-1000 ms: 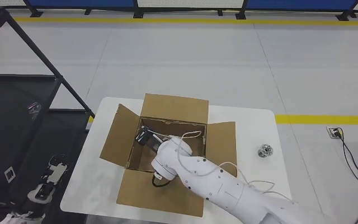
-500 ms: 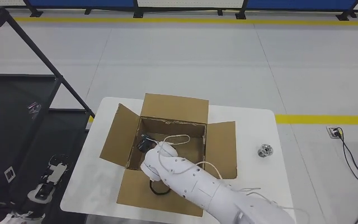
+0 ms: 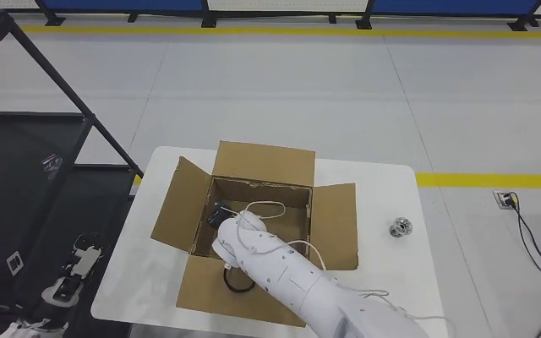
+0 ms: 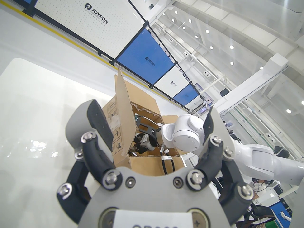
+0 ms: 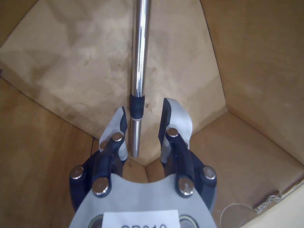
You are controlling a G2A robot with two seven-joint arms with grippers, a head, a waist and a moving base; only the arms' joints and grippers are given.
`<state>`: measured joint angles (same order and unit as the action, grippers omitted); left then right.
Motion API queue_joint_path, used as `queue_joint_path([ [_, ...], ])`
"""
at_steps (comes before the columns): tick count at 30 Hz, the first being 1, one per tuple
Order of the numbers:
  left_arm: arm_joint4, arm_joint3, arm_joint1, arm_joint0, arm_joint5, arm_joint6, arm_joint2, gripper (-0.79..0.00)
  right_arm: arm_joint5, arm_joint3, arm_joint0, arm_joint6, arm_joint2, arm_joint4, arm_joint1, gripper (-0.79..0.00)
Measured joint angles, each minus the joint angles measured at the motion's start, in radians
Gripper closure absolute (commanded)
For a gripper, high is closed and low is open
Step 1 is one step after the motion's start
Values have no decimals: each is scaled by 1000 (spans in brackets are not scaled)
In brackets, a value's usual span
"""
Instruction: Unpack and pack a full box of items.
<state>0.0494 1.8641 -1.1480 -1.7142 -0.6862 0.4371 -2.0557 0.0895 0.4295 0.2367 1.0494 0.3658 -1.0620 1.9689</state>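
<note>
Cardboard box, flaps open, on white table. Chrome tube, black-banded, lies on box floor. Right gripper inside, fingers apart astride tube. Left gripper well clear of box, fingers spread, empty.

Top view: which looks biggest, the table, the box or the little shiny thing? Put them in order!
1. table
2. box, flaps spread wide
3. shiny thing, by far the smallest

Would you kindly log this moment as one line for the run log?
right gripper: open, down in cardboard box, straddling metal tube | left gripper: open, empty, apart from box | tube: lying on box floor
</note>
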Motion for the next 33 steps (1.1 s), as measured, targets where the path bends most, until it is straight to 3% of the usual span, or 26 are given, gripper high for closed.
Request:
queue_joint_path([
  [8, 0, 0, 0, 0, 0, 0, 0, -785, -137, 54, -23, -40, 92, 88, -30, -388],
  [13, 0, 0, 0, 0, 0, 0, 0, -785, -152, 255, 26, -1, 161, 58, -101, -388],
  [15, 0, 0, 0, 0, 0, 0, 0, -785, -146, 414, 86, 48, 205, 15, -149, -397],
  [17, 0, 0, 0, 0, 0, 0, 0, -785, -136, 598, 168, 114, 257, -47, -200, -486],
  [19, 0, 0, 0, 0, 0, 0, 0, -785, -144, 847, 298, 211, 337, -144, -265, -785],
  [23, 0, 0, 0, 0, 0, 0, 0, -785, -226, 1306, 578, 345, 504, -339, -361, -785],
  [27, 0, 0, 0, 0, 0, 0, 0, -785, -252, 1663, 797, 325, 684, -485, -409, -785],
  [30, 0, 0, 0, 0, 0, 0, 0, -785, -224, 1805, 882, 290, 836, -515, -425, -785],
  [33, 0, 0, 0, 0, 0, 0, 0, -785, -178, 1832, 911, 265, 1004, -485, -433, -785],
])
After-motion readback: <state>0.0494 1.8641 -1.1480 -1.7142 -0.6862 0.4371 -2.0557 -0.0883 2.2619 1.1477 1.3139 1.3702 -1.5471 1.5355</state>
